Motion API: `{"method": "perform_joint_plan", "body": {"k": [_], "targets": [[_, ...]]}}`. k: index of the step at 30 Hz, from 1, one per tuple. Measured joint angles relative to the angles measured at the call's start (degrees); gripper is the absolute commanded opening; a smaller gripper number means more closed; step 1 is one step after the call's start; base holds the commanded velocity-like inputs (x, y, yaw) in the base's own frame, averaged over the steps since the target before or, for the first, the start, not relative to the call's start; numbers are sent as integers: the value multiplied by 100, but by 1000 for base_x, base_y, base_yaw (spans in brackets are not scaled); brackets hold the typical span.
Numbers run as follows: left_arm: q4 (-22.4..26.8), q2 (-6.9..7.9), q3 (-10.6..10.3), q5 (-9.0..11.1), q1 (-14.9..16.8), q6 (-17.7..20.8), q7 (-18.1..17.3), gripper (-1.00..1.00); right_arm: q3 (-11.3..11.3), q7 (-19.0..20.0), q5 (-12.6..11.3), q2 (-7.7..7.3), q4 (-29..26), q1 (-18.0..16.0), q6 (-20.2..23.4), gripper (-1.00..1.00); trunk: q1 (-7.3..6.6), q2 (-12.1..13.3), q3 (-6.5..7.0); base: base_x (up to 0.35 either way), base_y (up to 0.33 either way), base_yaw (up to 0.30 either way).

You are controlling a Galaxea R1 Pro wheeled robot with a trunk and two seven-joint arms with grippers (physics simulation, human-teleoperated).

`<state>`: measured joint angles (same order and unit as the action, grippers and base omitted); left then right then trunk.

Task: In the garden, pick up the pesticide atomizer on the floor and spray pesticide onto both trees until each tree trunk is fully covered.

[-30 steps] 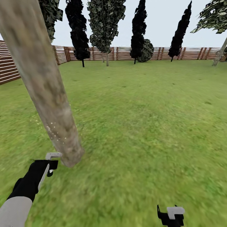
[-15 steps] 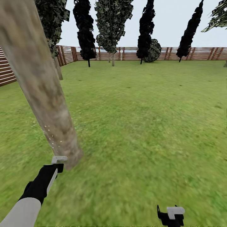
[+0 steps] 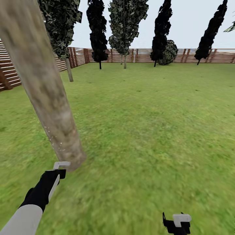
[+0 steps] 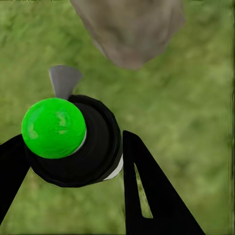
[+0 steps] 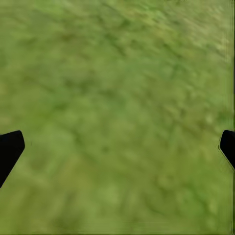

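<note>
Grass (image 3: 147, 130) spreads across a fenced garden where a thick, mottled grey-brown tree trunk (image 3: 45, 88) leans across the head view, its foot meeting the ground just beyond the robot's left gripper (image 3: 60, 165). A sprinkling of tiny white specks (image 3: 54, 137), the pesticide, dots the lower bark of that trunk, a little above its base. The left arm (image 3: 36, 195), black at the wrist and white at the forearm, reaches toward the trunk, and a pale grey part at its tip sits just beside the trunk's foot. In the left wrist view the gripper (image 4: 73, 161) clamps its two black fingers (image 4: 147, 196) on either side of the atomizer (image 4: 73, 139), a black round body topped with a bright green ball and a small grey nozzle pointing toward the trunk's base (image 4: 129, 29), which lies near the nozzle but apart from it. The right gripper (image 3: 178, 223) hangs well to the right of the trunk, low over the lawn; in the right wrist view its black fingertips (image 5: 10, 149) stand wide apart at the frame's edges with nothing but grass (image 5: 117, 117) between them. Far behind the trunk, a brown slatted wooden fence (image 3: 143, 55) closes off the lawn, and before it rises a row of dark columnar trees (image 3: 97, 29) with a leafier green tree (image 3: 125, 26) among them and a round shrub (image 3: 169, 51) by the fence. A thinner pale stem (image 3: 69, 70) stands just behind the big trunk, under dark foliage.
</note>
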<state>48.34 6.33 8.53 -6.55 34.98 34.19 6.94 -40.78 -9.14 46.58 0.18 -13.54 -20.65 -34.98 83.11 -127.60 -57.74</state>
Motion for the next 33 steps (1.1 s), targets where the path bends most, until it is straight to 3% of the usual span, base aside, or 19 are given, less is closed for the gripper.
{"method": "perform_joint_plan", "body": {"k": [10, 25, 33], "targets": [[-7, 0, 0, 0, 0, 9, 0, -100, 0, 0, 0, 0, 0, 0, 0, 100, 0, 0, 0, 220, -209, 7], [-9, 0, 0, 1, 0, 9, 0, -100, 2, 0, 0, 0, 0, 0, 0, 100, 0, 0, 0, 223, -203, 263], [-8, 0, 0, 7, 0, 9, 0, -100, 0, 0, 0, -1, -2, 0, 0, 100, 0, 0, 0, 208, -208, 38]]}}
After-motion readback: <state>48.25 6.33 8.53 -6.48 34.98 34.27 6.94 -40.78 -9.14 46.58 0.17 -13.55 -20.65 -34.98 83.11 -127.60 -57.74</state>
